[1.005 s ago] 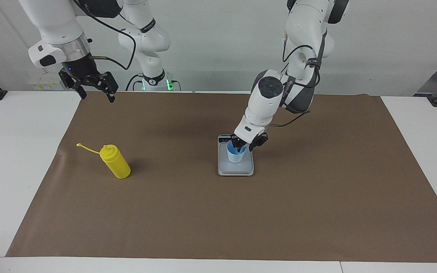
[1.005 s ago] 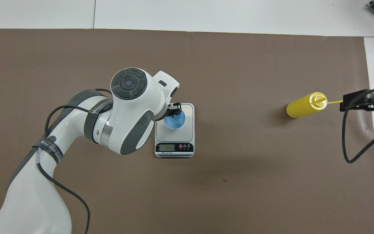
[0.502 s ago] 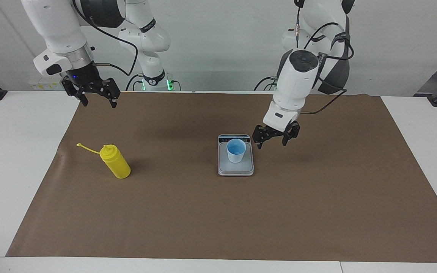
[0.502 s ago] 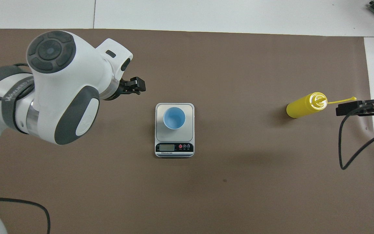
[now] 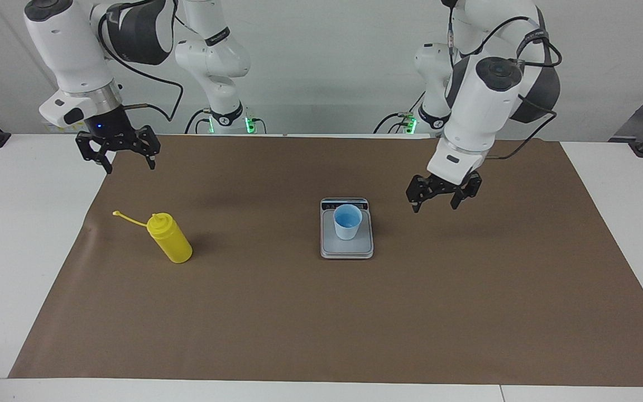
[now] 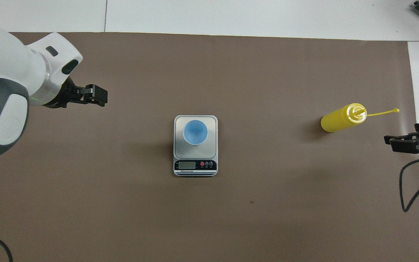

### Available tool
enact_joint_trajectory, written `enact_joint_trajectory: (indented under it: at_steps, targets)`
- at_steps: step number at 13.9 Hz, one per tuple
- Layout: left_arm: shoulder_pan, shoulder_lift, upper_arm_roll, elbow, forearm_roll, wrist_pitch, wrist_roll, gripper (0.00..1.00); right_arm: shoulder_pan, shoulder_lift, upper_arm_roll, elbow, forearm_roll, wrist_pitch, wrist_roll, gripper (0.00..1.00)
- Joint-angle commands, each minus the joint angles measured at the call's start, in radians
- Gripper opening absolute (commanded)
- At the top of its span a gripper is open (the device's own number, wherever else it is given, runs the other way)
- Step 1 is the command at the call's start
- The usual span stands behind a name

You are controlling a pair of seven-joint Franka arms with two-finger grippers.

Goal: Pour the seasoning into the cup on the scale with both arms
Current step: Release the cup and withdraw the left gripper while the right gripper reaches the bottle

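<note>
Blue cup (image 5: 348, 221) standing on kitchen scale (image 5: 346, 249)
Left gripper (image 5: 436, 205) and right gripper (image 5: 130, 164) hang released, empty; yellow squeeze bottle (image 5: 170, 238) upright at the scale's nine o'clock, facing view.

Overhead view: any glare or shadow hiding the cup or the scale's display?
Overhead view: no glare on the cup; the scale display shows evenly lit, digits too small to read. Facing view: soft shadows only, beside the bottle and under both raised grippers.
</note>
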Motion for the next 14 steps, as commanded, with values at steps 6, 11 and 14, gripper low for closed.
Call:
enact_joint_trajectory:
  at_steps: [6,11,14]
  targets:
    - [0.072,-0.094,-0.008,-0.125,0.008,-0.018,0.177,1.0,-0.126,0.064,0.008,-0.175,0.535,0.188,-0.735,1.0]
    - [0.138,-0.115,-0.008,-0.125,0.008,-0.03,0.189,1.0,-0.155,0.193,0.009,-0.181,0.887,0.187,-1.161,1.0]
    - [0.144,-0.132,-0.006,-0.12,0.013,-0.032,0.189,1.0,-0.135,0.229,0.009,-0.181,1.002,0.184,-1.273,1.0]
